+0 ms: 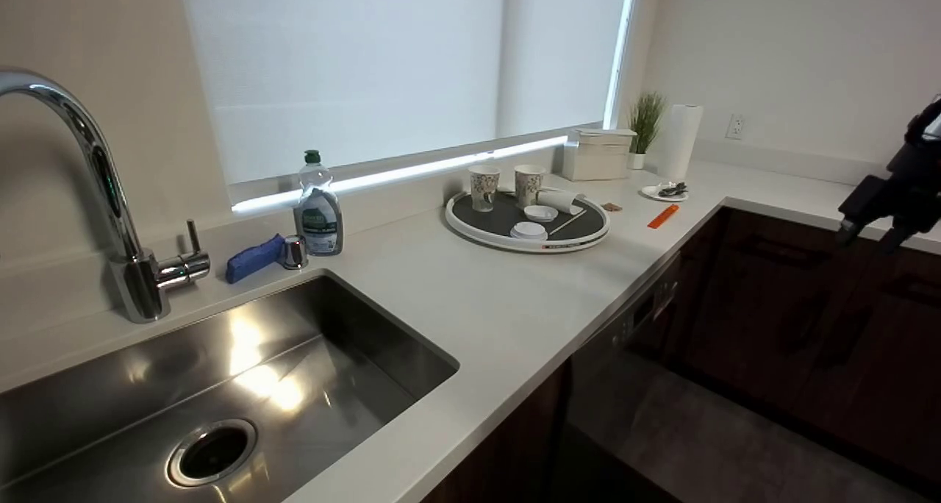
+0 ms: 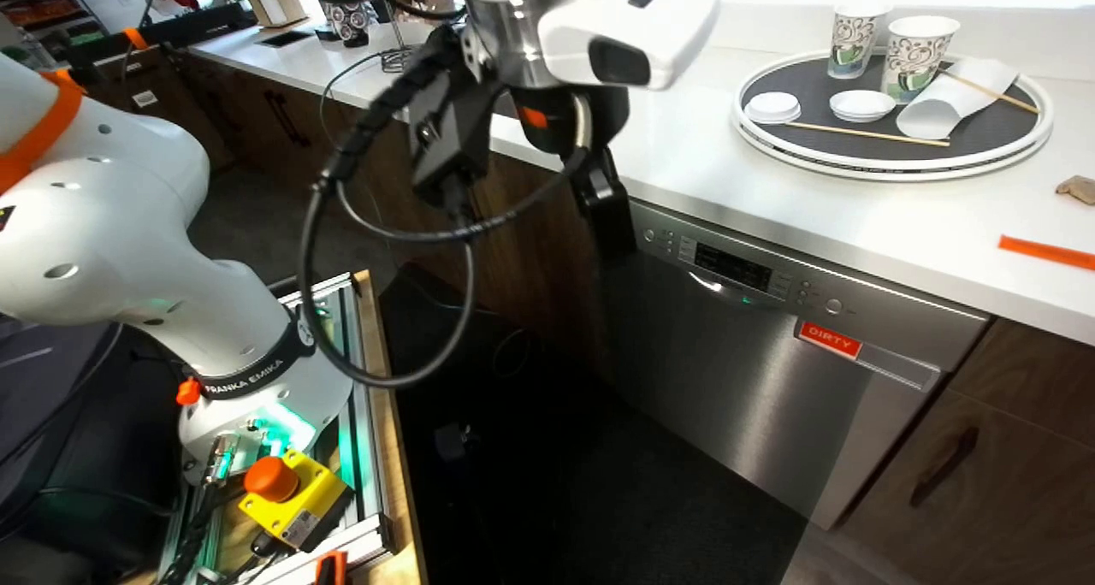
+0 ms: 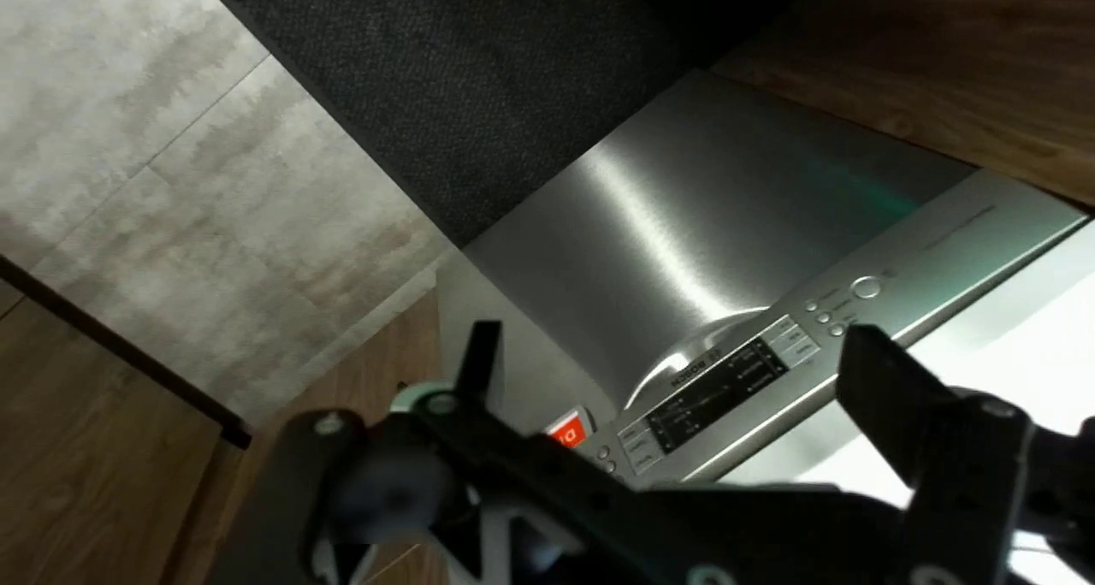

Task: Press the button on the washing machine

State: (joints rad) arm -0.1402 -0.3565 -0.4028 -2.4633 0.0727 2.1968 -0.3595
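The dishwasher (image 2: 727, 354) is a built-in appliance with a brushed grey metal front under the counter. It also shows in the wrist view (image 3: 624, 209) and, at a steep angle, in an exterior view (image 1: 636, 319). Its top panel has a dark display (image 3: 717, 395), small buttons (image 3: 824, 318) and a round button (image 3: 866, 287) at one end; another round button (image 2: 833, 306) is at the far end. My gripper (image 3: 673, 345) is open and empty, fingers wide apart. It hangs in the air (image 1: 869, 232) in front of the machine, apart from it. In an exterior view the gripper (image 2: 612, 217) overlaps the panel's near end.
The white countertop (image 2: 770, 183) overhangs the machine. A round tray (image 2: 894, 172) with paper cups stands on it. A red DIRTY sign (image 2: 828, 339) is on the front. A cable loop (image 2: 466, 311) hangs from my wrist. A steel sink (image 1: 382, 356) lies along the counter.
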